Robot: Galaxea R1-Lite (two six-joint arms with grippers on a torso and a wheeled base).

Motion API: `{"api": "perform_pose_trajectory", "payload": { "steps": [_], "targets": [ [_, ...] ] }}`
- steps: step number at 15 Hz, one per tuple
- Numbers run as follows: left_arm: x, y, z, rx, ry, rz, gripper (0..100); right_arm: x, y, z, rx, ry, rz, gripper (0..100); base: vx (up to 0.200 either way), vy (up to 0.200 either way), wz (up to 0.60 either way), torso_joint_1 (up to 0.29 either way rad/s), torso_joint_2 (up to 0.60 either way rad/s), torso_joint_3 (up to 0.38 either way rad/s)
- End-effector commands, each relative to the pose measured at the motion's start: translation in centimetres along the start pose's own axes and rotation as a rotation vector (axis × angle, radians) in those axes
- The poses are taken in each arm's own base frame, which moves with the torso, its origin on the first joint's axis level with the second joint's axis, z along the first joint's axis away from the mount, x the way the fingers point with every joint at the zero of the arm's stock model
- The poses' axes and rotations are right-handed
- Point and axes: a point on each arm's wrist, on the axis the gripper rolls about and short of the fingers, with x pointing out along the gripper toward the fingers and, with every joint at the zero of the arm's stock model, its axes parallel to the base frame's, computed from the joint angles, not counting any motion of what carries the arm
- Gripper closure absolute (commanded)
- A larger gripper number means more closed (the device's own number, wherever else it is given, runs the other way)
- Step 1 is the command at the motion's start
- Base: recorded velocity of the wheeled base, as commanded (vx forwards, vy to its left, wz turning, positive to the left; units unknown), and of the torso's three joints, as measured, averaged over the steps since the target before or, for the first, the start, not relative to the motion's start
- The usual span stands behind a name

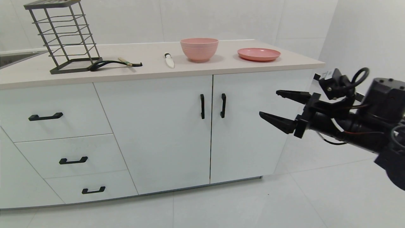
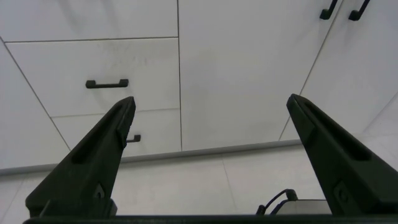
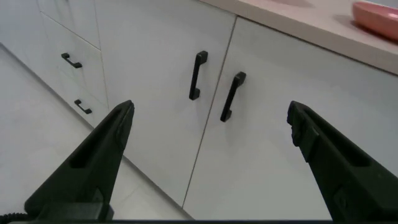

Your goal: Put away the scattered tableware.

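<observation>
Right hand [image 1: 268,103]: spread and holding nothing. It sits in front of the right cupboard door [image 1: 243,126], below the front edge of the bench [image 1: 300,63].
Left hand [image 2: 211,99]: spread and empty, held low, facing the drawers [image 2: 107,83] near the floor.
Plate [image 1: 258,53]: lies flat at the bench's right end.
Bowl [image 1: 199,49]: stands upright, apart from the plate on its left.
Knife [image 1: 169,60]: lies left of the bowl, its long axis running front to back, dark end toward the back edge.
Rack [image 1: 65,34]: stands at the left end with a black utensil [image 1: 110,63] touching its base.
Your cue: everything sits above both hands. The plate looks nearest your right hand, so you would lift over the front edge first.
</observation>
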Motion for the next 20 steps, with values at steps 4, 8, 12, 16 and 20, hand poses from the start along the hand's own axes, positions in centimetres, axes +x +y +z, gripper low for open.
{"api": "perform_pose_trajectory", "payload": {
  "steps": [4,8,12,16,20],
  "targets": [
    [0.0,0.0,0.0,0.024,0.001,-0.001,0,6.3,-1.4,-4.9,0.007,0.044,0.076,0,0.0,0.0,0.0,0.0,0.0,0.0],
    [-1.0,-0.2,4.5,0.034,-0.265,0.0,0,5.6,0.0,-6.0,0.032,0.086,0.103,0,0.0,0.0,0.0,0.0,0.0,0.0],
    [-1.2,-0.2,10.3,0.047,-0.308,-0.107,0,5.9,0.1,-5.6,0.023,0.071,0.108,0,0.0,0.0,0.0,0.0,0.0,0.0],
    [4.6,-0.7,14.6,0.173,-0.229,-0.152,0,5.8,1.1,-4.5,0.004,0.038,0.129,0,0.0,0.0,0.0,0.0,0.0,0.0],
    [9.9,-1.4,16.3,0.213,-0.23,-0.278,0,5.8,1.1,-4.1,-0.001,0.023,0.132,0,0.0,0.0,0.0,0.0,0.0,0.0]
  ]
}}
